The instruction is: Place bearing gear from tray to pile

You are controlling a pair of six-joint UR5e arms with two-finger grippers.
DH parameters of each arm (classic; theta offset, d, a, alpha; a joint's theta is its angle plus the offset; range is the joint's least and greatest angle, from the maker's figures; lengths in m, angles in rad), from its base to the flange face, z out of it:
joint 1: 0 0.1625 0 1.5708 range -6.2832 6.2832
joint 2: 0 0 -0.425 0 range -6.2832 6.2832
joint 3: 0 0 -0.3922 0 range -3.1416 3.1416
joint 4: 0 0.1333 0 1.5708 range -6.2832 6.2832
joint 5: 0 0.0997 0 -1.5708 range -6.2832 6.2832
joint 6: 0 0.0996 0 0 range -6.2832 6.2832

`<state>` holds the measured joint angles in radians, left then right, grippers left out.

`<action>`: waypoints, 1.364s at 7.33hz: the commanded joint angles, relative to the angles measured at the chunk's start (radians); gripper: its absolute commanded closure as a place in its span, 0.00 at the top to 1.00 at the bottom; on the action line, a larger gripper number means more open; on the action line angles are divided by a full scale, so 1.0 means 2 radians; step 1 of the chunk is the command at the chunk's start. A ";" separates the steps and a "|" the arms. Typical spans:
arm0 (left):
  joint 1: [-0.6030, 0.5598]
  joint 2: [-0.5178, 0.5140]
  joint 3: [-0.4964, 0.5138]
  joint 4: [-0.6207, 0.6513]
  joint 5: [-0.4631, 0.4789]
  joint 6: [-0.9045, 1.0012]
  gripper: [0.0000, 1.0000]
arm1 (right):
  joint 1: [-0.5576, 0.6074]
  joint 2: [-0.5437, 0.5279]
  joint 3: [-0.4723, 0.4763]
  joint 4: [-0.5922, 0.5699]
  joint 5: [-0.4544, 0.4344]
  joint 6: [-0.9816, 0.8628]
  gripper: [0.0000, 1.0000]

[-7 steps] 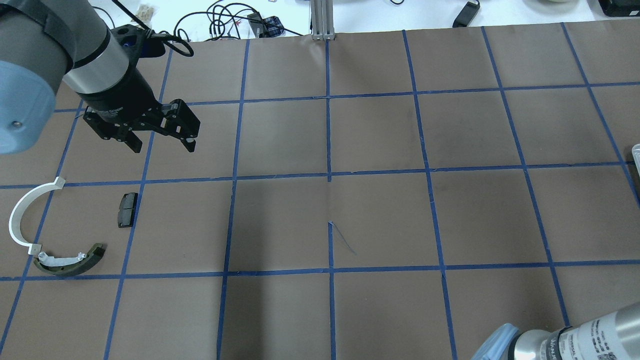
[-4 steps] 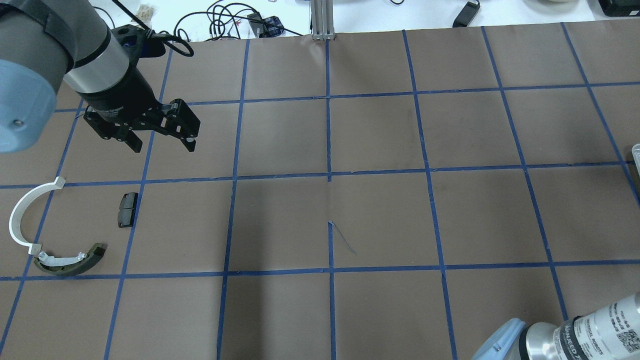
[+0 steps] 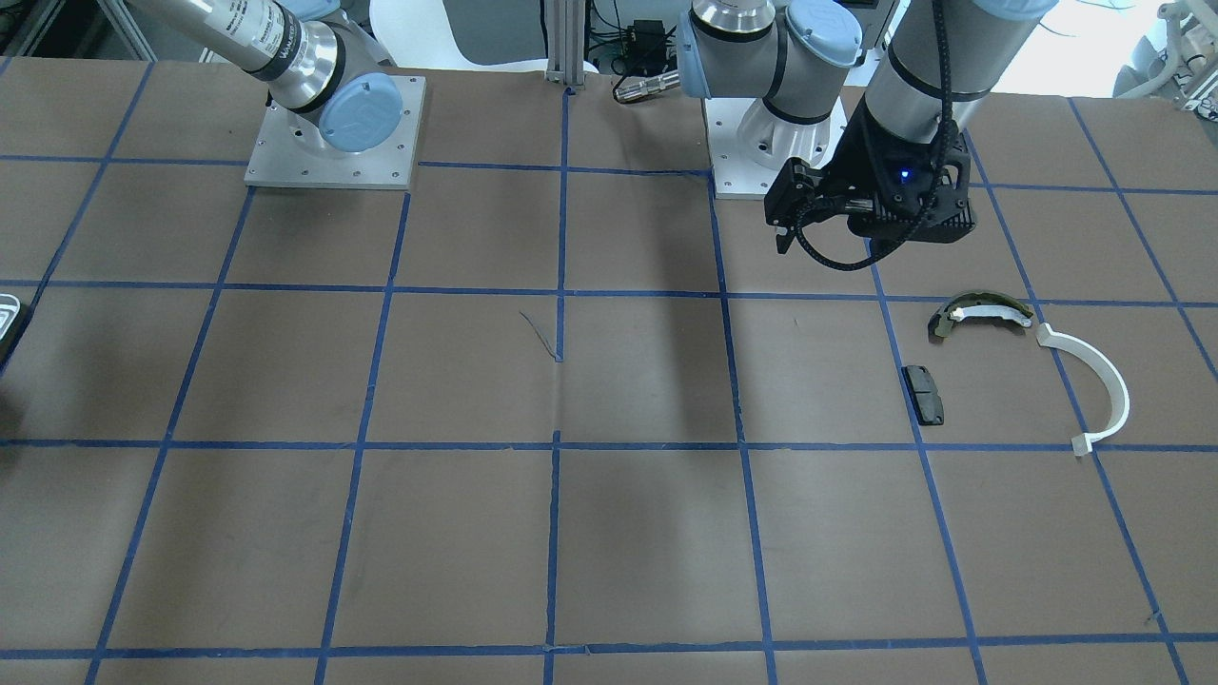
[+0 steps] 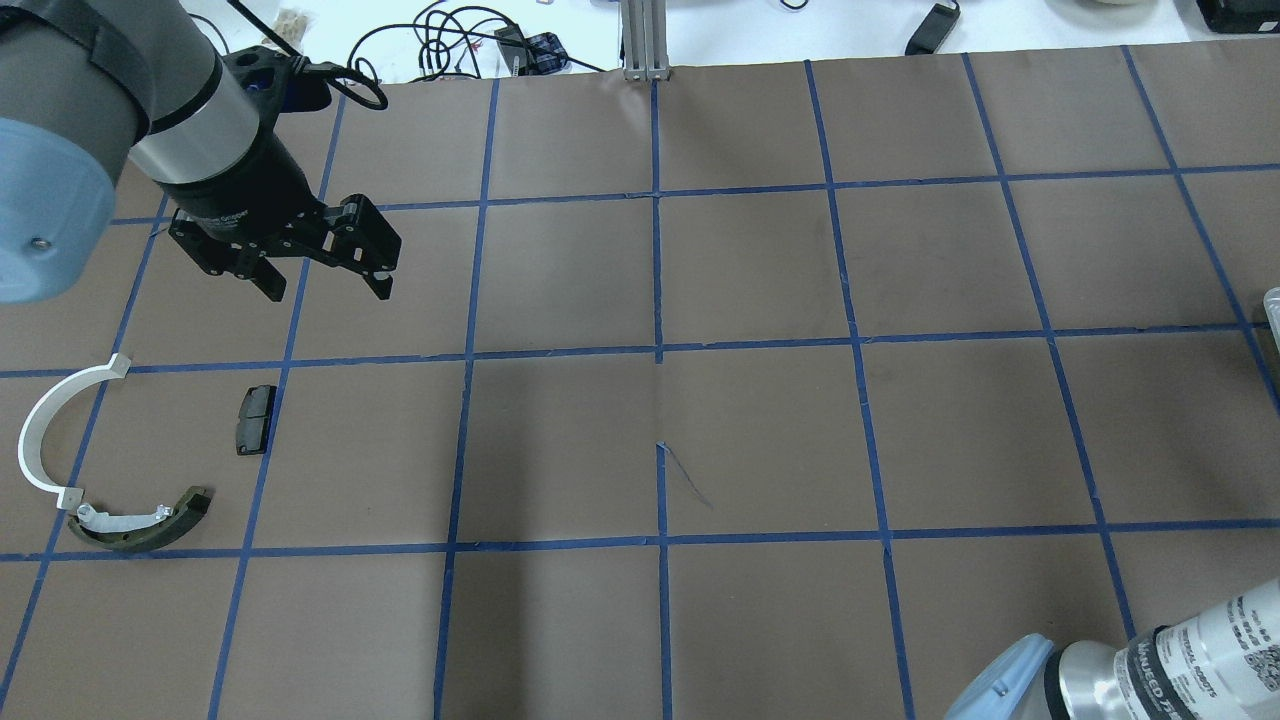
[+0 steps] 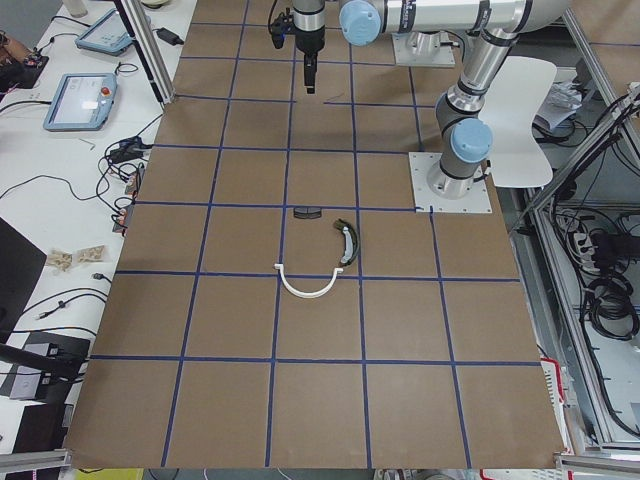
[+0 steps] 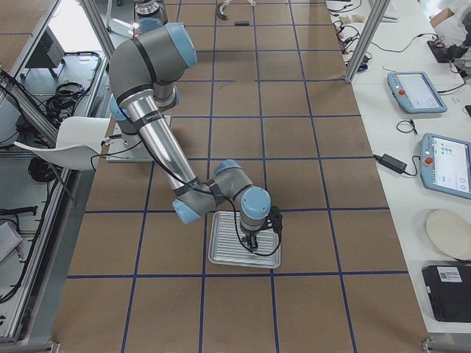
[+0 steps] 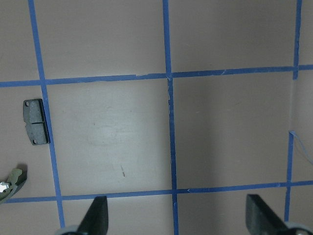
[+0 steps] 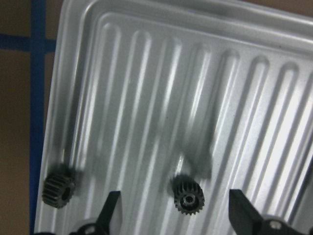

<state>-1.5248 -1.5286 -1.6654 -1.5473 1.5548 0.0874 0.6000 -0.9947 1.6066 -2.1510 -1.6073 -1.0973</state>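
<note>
The silvery ribbed tray [image 8: 146, 73] fills the right wrist view and holds two small dark gears. One gear [image 8: 189, 198] lies between the tips of my open right gripper [image 8: 176, 215], untouched. The other gear [image 8: 59, 192] sits by the tray's left edge. The exterior right view shows this gripper [image 6: 250, 246] low over the tray [image 6: 221, 254]. The pile lies at the table's left: a white arc [image 4: 45, 430], an olive-and-white brake shoe [image 4: 140, 525] and a black pad [image 4: 255, 420]. My left gripper [image 4: 328, 288] hovers open and empty beyond the pad.
The brown table carries a blue tape grid. Cables [image 4: 450, 40] and an aluminium post [image 4: 645, 40] stand at its far edge. Only a sliver of the tray [image 4: 1272, 305] shows at the overhead view's right edge. Touch pendants [image 6: 412, 88] lie on the side bench.
My right arm's wrist section has shifted to the right in the overhead view. My left gripper has stayed nearly still and open. The pile has not moved.
</note>
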 commanded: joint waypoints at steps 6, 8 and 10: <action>0.002 -0.007 -0.001 0.004 0.000 0.001 1.00 | 0.000 0.004 0.010 -0.031 -0.026 -0.014 0.36; 0.002 -0.007 -0.001 0.004 0.000 0.001 1.00 | 0.000 0.010 0.010 -0.036 -0.026 -0.014 0.26; 0.002 -0.007 -0.001 0.004 0.001 0.000 1.00 | 0.000 0.005 0.009 -0.038 -0.025 -0.007 0.04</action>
<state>-1.5217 -1.5412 -1.6674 -1.5386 1.5558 0.0881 0.5998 -0.9771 1.6259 -2.2245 -1.6584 -1.1198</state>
